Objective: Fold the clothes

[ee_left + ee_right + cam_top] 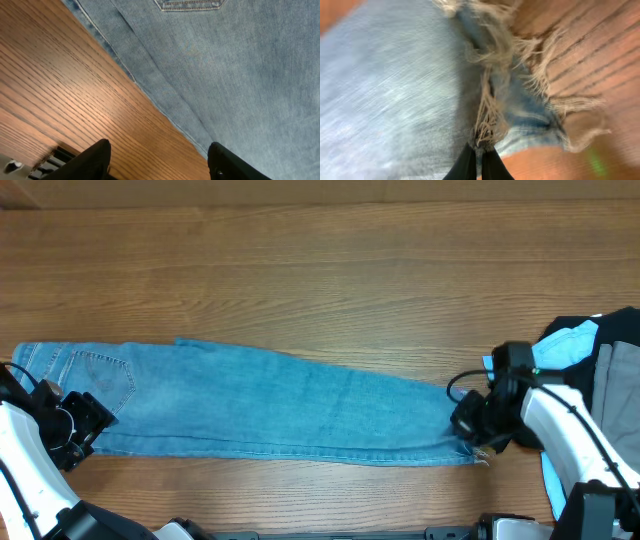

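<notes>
The light-blue jeans point(280, 405) lie flat and folded lengthwise across the table, waist and back pocket at the left, frayed hems at the right. My right gripper point(472, 428) is shut on the frayed hem point(487, 117) at the jeans' right end. My left gripper point(75, 432) is open just off the lower edge of the waist end; in the left wrist view its fingers point(159, 162) straddle the denim's seamed edge point(165, 107) and bare wood, holding nothing.
A pile of other garments, bright cyan point(565, 345), black and grey point(618, 375), lies at the right edge behind my right arm. The wooden table point(320, 270) stretches far beyond the jeans.
</notes>
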